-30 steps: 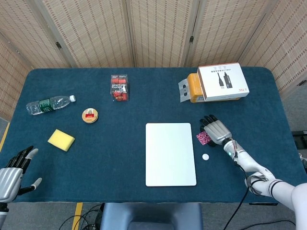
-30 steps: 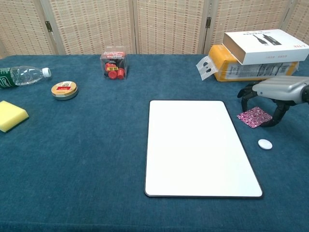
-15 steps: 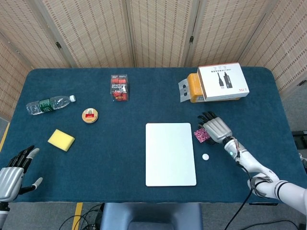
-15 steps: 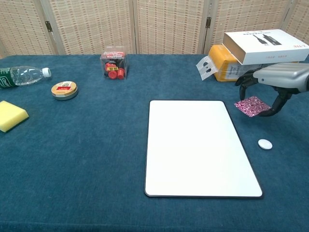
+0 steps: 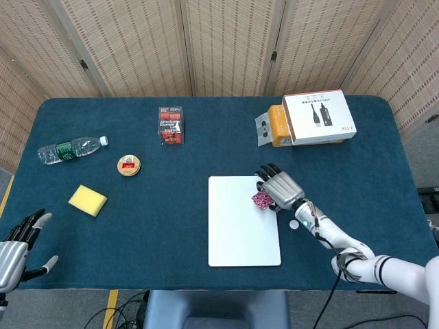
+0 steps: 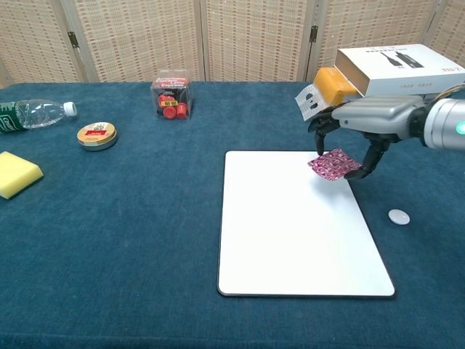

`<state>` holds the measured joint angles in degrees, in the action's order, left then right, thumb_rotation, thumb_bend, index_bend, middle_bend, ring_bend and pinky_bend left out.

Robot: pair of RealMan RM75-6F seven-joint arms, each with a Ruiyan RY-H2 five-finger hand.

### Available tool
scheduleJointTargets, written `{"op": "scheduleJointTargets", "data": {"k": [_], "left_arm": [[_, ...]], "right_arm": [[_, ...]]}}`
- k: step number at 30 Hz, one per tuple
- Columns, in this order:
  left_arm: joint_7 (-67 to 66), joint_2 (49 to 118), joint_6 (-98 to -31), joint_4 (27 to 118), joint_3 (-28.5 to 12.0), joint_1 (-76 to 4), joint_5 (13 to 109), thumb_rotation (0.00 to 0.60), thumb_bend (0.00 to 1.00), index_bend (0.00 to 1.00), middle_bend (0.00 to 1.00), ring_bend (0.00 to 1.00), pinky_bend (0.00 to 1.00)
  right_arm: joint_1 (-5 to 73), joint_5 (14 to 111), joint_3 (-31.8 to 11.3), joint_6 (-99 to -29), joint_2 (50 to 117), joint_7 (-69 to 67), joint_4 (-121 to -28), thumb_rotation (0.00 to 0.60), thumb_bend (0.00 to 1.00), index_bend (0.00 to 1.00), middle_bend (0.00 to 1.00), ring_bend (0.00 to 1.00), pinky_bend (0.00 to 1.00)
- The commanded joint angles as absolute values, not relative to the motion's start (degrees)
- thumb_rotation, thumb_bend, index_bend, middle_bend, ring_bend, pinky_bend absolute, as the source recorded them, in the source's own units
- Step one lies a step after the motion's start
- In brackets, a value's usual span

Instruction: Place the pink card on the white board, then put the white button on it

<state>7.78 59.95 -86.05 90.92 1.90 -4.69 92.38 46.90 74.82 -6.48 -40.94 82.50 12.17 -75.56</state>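
At the near left corner of the surface (image 5: 206, 137), the left robot hand (image 5: 15, 248) was cut off by the left edge of the head view; its fingers were spread apart and held nothing, and the chest view did not show it at all. Near the left edge lay a water bottle (image 5: 70, 149), its base end cropped out of the chest view, with a yellow sponge (image 5: 87, 200) closer to the front and a small round tin (image 5: 128, 165) just beside them toward the middle. Its label was too small to read. A clear box of red pieces (image 5: 171, 125) stood toward the far edge.

The white board (image 6: 298, 233) lay flat in the middle, close to the front edge. Over its far right corner the right robot hand (image 6: 367, 123) pinched the pink card (image 6: 333, 164) between thumb and fingers, the card tilted and lifted clear of the board. In the head view the hand covered only part of the card, and the rest showed clearly. The white button (image 6: 397, 216) sat on the cloth just off the board's right edge, partly masked by the wrist in the head view.

Toward the far right corner a white carton (image 5: 319, 117) rested on a yellow package (image 5: 277, 126), hiding most of it.
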Motion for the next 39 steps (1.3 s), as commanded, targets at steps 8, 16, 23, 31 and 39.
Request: {"op": "scheduleJointTargets", "data": {"k": [8, 16, 23, 31, 39], "left_arm": [[10.3, 59.2, -87.0, 90.2, 2.4, -4.3, 93.5, 0.600, 0.29, 0.02, 0.07, 0.11, 0.22], [10.8, 59.2, -87.2, 89.8, 2.3, -4.3, 93.4, 0.600, 0.29, 0.02, 0.07, 0.11, 0.22], [9.6, 59.4, -87.2, 89.7, 2.0, -4.1, 93.0, 0.600, 0.29, 0.02, 0.07, 0.11, 0.22], [5.5, 60.4, -86.5, 91.0, 1.9, -4.2, 92.4, 0.600, 0.29, 0.02, 0.07, 0.11, 0.22], [2.4, 61.4, -84.6, 92.0, 1.9, -4.9, 91.9, 0.600, 0.29, 0.02, 0.07, 0.11, 0.22]], "right_arm": [[49.6, 70.1, -7.0, -39.0, 86.5, 17.7, -75.3, 0.600, 0.17, 0.30, 0.11, 0.00, 0.00], [50.4, 67.6, -6.5, -38.1, 86.0, 19.7, -76.3, 0.600, 0.14, 0.04, 0.08, 0.00, 0.00], [47.5, 69.7, -5.3, -42.1, 78.7, 17.8, -84.5, 0.600, 0.14, 0.05, 0.06, 0.00, 0.00], [40.4, 79.6, -0.1, -50.2, 71.0, 9.4, -88.4, 0.600, 0.14, 0.28, 0.07, 0.00, 0.00], [36.3, 86.7, 4.9, -53.4, 69.8, 3.6, -84.6, 0.600, 0.14, 0.37, 0.08, 0.00, 0.00]]}}
